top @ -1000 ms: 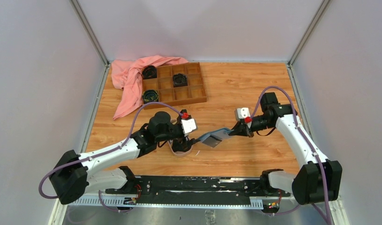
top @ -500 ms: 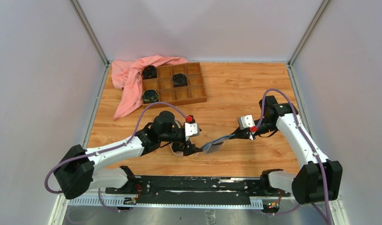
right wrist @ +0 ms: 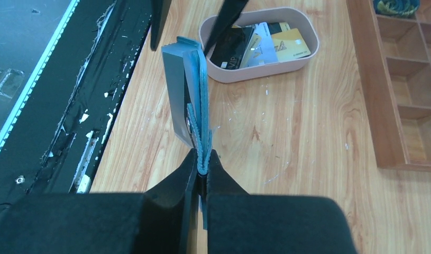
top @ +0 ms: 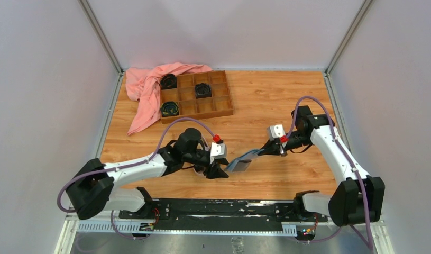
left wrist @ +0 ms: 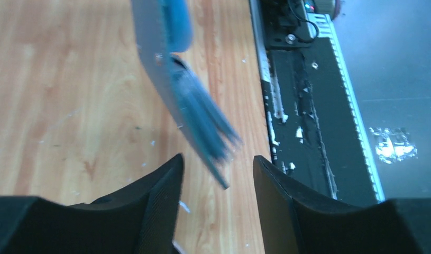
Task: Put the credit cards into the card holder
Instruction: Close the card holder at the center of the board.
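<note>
The card holder (top: 239, 163) is a blue folding wallet, lifted off the table on its edge. My right gripper (right wrist: 201, 159) is shut on its spine end. In the right wrist view the card holder (right wrist: 188, 90) stands half open toward the pink dish (right wrist: 303, 58). The credit cards lie in that dish: a black one (right wrist: 229, 47), a pale one (right wrist: 263, 45) and a gold one (right wrist: 290, 45). My left gripper (left wrist: 217, 169) is open, with the card holder's (left wrist: 171, 58) free corner between its fingers (left wrist: 163, 185), touching neither.
A brown wooden compartment tray (top: 218, 108) sits at the back left with black round items in three cells. A pink cloth (top: 144, 90) drapes over its left corner. The black base rail (top: 213, 209) runs along the near edge.
My left gripper moved right and toward the near edge, up to the card holder's free end, and its jaws narrowed. The right gripper held the card holder at about the same height.
</note>
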{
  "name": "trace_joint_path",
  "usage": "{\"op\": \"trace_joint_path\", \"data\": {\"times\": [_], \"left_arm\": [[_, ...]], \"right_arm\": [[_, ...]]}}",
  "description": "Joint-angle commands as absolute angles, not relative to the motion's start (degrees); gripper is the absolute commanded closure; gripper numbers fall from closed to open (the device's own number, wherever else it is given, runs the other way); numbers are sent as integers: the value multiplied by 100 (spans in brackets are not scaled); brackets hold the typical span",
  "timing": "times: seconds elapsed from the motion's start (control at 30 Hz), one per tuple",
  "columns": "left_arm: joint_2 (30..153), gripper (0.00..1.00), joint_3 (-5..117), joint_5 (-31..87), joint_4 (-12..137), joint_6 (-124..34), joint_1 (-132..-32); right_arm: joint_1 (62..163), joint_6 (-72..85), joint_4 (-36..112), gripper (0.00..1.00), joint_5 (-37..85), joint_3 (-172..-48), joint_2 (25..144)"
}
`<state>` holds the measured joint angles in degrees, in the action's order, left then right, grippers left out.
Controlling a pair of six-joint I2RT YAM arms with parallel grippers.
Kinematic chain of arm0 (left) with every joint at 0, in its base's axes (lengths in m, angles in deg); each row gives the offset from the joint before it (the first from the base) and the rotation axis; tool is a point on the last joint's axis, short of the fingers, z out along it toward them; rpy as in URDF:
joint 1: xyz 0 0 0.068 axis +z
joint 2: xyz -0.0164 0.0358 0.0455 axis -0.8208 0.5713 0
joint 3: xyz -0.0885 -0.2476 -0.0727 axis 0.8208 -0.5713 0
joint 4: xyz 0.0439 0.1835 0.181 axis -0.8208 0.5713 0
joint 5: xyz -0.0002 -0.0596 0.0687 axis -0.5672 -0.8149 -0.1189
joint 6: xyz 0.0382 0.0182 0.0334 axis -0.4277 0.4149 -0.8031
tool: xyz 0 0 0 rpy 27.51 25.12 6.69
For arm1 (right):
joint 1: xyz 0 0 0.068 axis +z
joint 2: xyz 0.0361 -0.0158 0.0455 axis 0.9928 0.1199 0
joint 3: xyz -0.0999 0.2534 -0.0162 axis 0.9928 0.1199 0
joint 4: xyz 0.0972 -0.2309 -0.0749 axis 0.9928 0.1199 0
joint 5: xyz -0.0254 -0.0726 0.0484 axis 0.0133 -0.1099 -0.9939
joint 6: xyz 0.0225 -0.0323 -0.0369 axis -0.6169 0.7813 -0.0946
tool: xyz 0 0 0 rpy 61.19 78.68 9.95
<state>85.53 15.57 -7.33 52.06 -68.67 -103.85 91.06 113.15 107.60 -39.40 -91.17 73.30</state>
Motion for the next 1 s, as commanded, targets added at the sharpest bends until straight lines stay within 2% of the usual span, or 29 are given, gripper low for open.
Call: {"op": "trace_joint_path", "data": {"times": [0.0, 0.1, 0.23, 0.37, 0.57, 0.87, 0.97], "left_arm": [[9075, 49, 1945, -1187, 5205, -6620, -10637], [9357, 55, 2175, -1215, 5206, -6621, -10803], [9634, 57, 2543, -1286, 5206, -6608, -10958], [9958, 51, 2897, -1235, 5206, -6533, -11035], [10666, 43, 3230, -612, 5198, -6259, -11029], [11757, 43, 3716, 513, 5188, -4762, -10783], [11919, 43, 3693, 840, 5188, -4200, -10695]], "right_arm": [[9032, 10278, 10316, 100, -4059, -9183, 7465], [9032, 9897, 10177, 100, -3942, -9156, 7581], [9065, 9148, 9771, 100, -3751, -9110, 7700], [9205, 8227, 9494, 100, -3375, -9118, 7887], [9406, 7772, 9721, 100, -3188, -9256, 8641], [9570, 7314, 10327, 100, -2886, -9889, 10408], [9573, 7165, 10422, 96, -2721, -10045, 10758]]}}
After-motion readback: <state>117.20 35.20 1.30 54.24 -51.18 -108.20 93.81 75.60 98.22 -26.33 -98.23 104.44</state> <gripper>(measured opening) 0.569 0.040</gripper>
